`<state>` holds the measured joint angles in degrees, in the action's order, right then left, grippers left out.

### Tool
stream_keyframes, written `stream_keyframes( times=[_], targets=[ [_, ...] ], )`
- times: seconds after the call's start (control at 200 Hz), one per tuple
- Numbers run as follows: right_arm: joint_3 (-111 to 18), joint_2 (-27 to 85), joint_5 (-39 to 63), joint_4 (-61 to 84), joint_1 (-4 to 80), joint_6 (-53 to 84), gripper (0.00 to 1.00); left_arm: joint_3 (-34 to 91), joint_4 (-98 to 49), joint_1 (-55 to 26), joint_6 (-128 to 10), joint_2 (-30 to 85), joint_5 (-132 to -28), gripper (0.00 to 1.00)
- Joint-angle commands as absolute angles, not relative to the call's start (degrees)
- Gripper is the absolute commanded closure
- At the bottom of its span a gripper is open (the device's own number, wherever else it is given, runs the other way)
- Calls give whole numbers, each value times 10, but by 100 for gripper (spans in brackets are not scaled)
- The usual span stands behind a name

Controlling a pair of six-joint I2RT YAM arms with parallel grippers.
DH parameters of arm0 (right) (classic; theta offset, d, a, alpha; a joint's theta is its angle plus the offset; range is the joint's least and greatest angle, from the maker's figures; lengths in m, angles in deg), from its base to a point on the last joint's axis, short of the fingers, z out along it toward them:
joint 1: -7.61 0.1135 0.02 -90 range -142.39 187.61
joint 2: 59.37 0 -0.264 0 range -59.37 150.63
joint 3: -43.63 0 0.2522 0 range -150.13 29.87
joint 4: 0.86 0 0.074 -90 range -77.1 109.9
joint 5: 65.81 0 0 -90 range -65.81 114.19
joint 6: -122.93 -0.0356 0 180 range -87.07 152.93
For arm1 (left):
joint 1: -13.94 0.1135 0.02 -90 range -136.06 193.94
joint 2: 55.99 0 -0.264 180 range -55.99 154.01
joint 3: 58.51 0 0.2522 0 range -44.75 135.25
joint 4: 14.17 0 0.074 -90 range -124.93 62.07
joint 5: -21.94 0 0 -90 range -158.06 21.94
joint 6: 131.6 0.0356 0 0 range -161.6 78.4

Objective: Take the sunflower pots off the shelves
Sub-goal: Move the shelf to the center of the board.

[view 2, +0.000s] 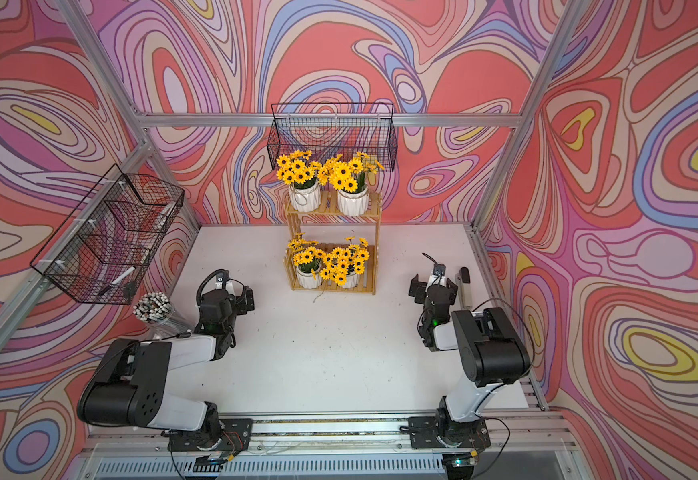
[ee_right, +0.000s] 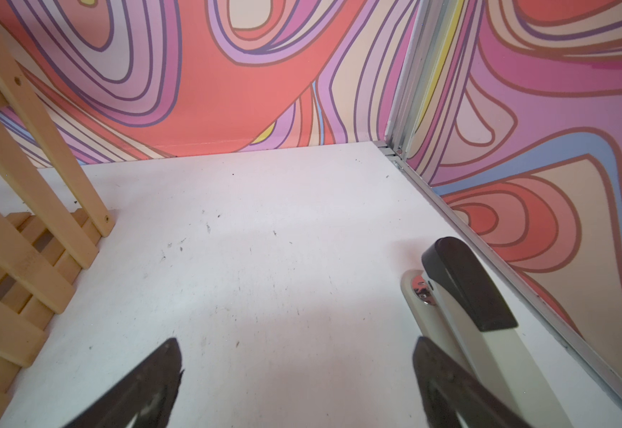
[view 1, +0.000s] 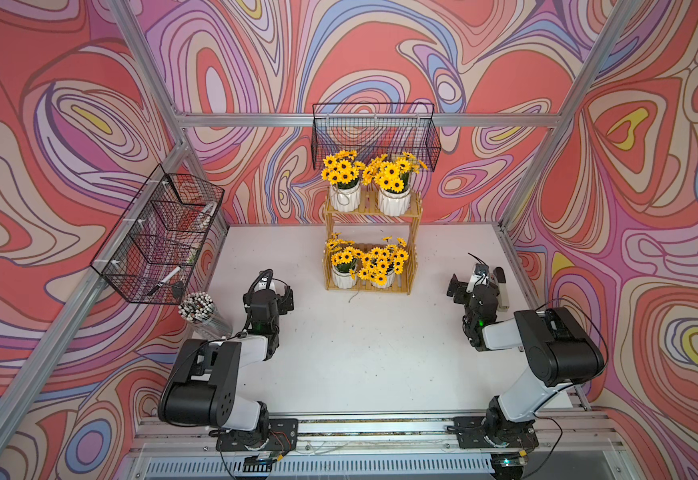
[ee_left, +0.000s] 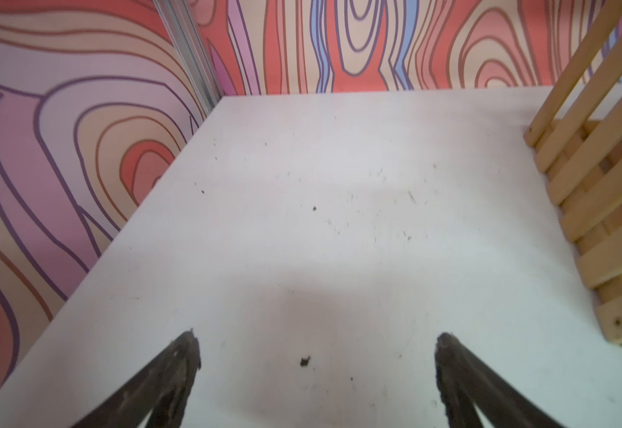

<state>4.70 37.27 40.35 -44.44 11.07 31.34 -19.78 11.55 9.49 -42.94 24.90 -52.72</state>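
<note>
The left gripper [ee_left: 317, 344] hangs low over the white table [ee_left: 302, 229] with its jaws spread wide and only bare, speckled tabletop between them. The right gripper [ee_right: 296, 346] is likewise spread and grips nothing. Just beside its outer finger lies a cream and black stapler [ee_right: 465, 285]; whether the two touch cannot be told. Ahead of both grippers and inward, between the two arms, stand the shelves [view 1: 372, 214], whose slatted sides show at the edge of each wrist view. On the bottom tier, nearer the grippers, two sunflower pots sit side by side: the lower left pot [view 1: 344, 279] and the lower right pot [view 1: 380, 280]. Above and farther back, the top tier carries the upper left pot [view 1: 345, 198] and the upper right pot [view 1: 394, 203]. Beyond them a black wire basket [view 1: 374, 133] hangs on the back wall.
</note>
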Motion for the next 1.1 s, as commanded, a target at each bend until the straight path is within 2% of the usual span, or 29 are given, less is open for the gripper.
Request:
stream_keyframes(
  times=[0.0,0.105,0.205,0.311,0.466,0.576,0.621,0.811,0.901,1.027,1.097],
  targets=[
    [53,361,417,-450,115,313,2,-131,-14,96,-454,194,-494,0],
    [51,346,423,-440,116,316,2,-115,-50,96,-483,164,-517,0],
    [-56,272,432,-204,117,312,2,-98,-84,96,-513,142,-528,0],
    [-139,196,415,-83,116,235,2,-79,-121,96,-530,115,-553,0],
    [-214,118,298,-13,117,50,2,-41,-196,96,-564,68,-552,0],
    [-230,123,142,-21,117,104,2,-11,-248,96,-569,35,-605,0],
    [-236,131,113,-18,120,101,2,2,-277,96,-560,25,-646,1],
    [-325,157,285,167,177,137,2,54,-403,95,-539,16,-774,5],
    [-347,172,303,220,187,125,2,57,-421,86,-537,15,-786,6],
    [-349,187,277,248,193,115,2,58,-424,71,-535,17,-794,6],
    [-351,190,303,269,203,110,2,63,-426,59,-530,24,-793,6]
  ],
)
